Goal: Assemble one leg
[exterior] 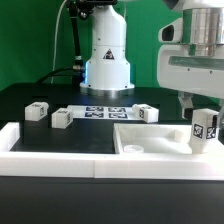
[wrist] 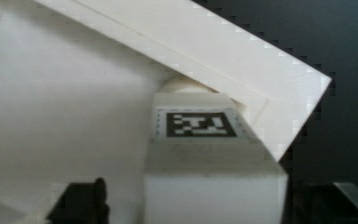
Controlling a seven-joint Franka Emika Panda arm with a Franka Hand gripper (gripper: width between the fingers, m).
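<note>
Well, the gripper (exterior: 203, 112) was right down over the leg (exterior: 205, 130), which stood upright on the panel's (exterior: 150, 137) corner, tag facing out. From the wrist view the fingers (wrist: 83, 203) sat wide on either side of the leg (wrist: 202, 160), not touching it, so nothing was clamped. I judged the leg planted but maybe not seated home; whether it was screwed tight, I couldn't tell. Three more legs (exterior: 60, 118) lay loose, well off from the gripper, by the marker board (exterior: 107, 111). Underneath was a black table (exterior: 90, 140) with a white rail (exterior: 60, 160) along the front, green backdrop (exterior: 30, 40) behind, arm base (exterior: 107, 60) at the back.
</note>
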